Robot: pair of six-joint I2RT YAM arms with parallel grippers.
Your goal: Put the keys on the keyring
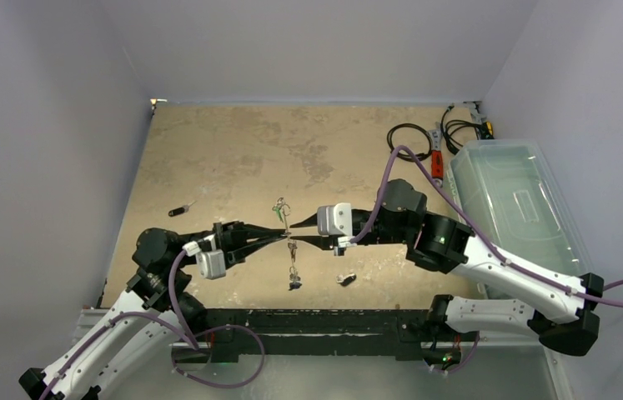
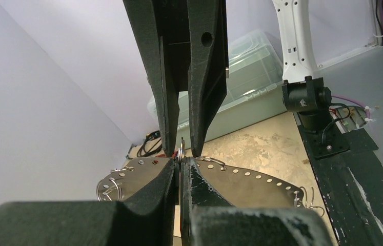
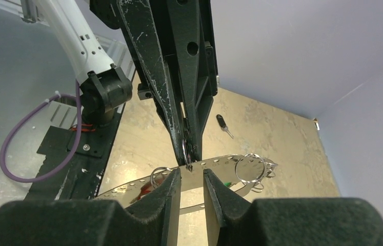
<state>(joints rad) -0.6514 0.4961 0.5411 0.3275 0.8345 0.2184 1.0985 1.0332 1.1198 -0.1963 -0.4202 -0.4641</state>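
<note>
Table point(image 1: 233, 158): tan, mottled. The keyring point(image 2: 245, 184) hangs above its middle, between the two arms; all places below are given from it.

Clear bin point(image 1: 508, 200): well to the right of the keyring, at the table edge.

Black cable point(image 1: 408, 137): coiled, far-right of the keyring, well apart.

Left gripper point(image 2: 181, 163): comes in from the keyring's left. Fingers pressed together, clamped on a thin split ring point(image 2: 180, 149) that stands edge-on at the top edge of the crescent.

Right gripper point(image 3: 192, 173): comes in from the keyring's right, tip to tip with the left. Jaws apart by a narrow gap, tips either side of the same split ring; no contact visible, nothing gripped.

Keyring itself: flat crescent with a row of holes faces both wrist cameras, with more split rings strung along it.

Keys: one bunch point(image 1: 294, 279) hangs at the keyring's near end and another cluster point(image 1: 281, 208) at its far end, with green showing in the far one. Black key point(image 1: 178, 210) lies on the table, well left of the keyring. Small key point(image 1: 346, 278) lies on the table, near-right of it.
</note>
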